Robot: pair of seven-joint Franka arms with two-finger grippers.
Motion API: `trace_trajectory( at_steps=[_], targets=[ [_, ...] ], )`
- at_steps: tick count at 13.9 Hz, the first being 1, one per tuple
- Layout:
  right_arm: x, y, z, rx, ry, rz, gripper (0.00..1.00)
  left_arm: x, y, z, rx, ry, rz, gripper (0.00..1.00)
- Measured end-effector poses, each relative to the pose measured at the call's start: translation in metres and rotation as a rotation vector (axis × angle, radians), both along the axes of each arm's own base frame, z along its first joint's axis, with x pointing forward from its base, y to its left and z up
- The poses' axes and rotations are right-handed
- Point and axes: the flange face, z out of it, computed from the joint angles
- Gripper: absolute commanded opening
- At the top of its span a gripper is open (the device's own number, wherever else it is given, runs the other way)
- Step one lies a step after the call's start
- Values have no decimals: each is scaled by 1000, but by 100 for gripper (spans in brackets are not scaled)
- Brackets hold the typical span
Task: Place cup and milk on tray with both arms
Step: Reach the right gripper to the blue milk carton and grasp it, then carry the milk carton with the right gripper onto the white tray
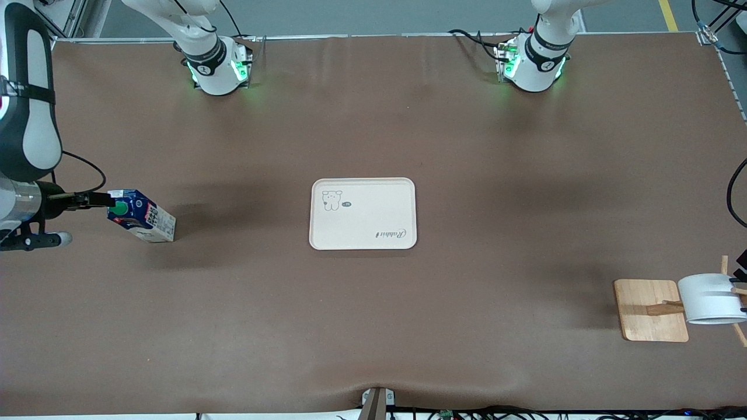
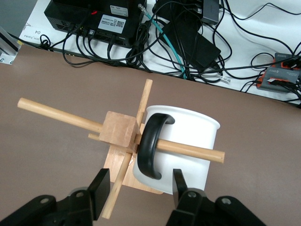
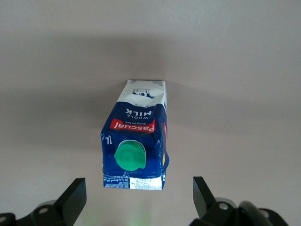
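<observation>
Your flat cream rectangular tray (image 1: 363, 213) with rounded corners lies bare at the table's centre, cartoon animal drawing and "Rabbit" script facing up.

From the tray, look toward 9 o'clock in the front view: the small dark blue gable-top milk carton (image 1: 142, 215) with its round green cap stands on the brown table cover (image 1: 373, 315), toward the right arm's end. The right gripper (image 1: 100, 200) sits above the carton's top. In the right wrist view you see its fingers (image 3: 73, 197) spread wide, one to each side of the carton (image 3: 136, 147) and clear of it; nothing is pinched.

Toward 4 o'clock from the tray, at the left arm's end, you find the white cylindrical mug (image 1: 711, 298) with a black handle. It hangs on a stick of the small wooden rack, whose board (image 1: 649, 309) lies on the table. In the left wrist view the stick passes through the handle (image 2: 151, 145), and the mug (image 2: 181, 148) is tilted on its side. The left gripper (image 2: 138, 188) hovers above the handle, jaws partly open, fingers (image 2: 179, 184) lined up over the handle's lower curve; there is no contact.
</observation>
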Motion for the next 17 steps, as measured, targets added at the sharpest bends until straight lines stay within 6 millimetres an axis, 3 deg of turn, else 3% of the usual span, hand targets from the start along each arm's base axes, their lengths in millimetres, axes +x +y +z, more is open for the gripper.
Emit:
trace_trajectory(
  at_steps=[3, 7, 9, 11, 12, 13, 14, 17],
  targets=[
    [-2, 1, -12, 3, 2, 0, 100, 2, 0, -8, 14, -4, -23, 58],
    [-10, 5, -51, 23, -17, -7, 100, 3, 1, -9, 24, -6, -40, 50],
    [-12, 4, -58, 22, -20, -9, 100, 3, 0, -10, 24, -6, -41, 48],
    [-16, 0, -67, 21, -22, -17, 44, 3, 0, -10, 26, -8, -42, 48],
    [-19, 1, -70, 24, -12, -17, 22, 4, 0, -10, 26, -9, -43, 48],
    [-20, 4, -71, 28, -1, -14, 6, 4, 0, -11, 26, -8, -44, 47],
    [-20, 8, -69, 31, 6, -8, 0, 4, 0, -13, 27, -7, -45, 46],
    [-23, 26, -63, 53, 58, 13, 0, 7, -2, -19, 28, -11, -47, 44]
  ],
)
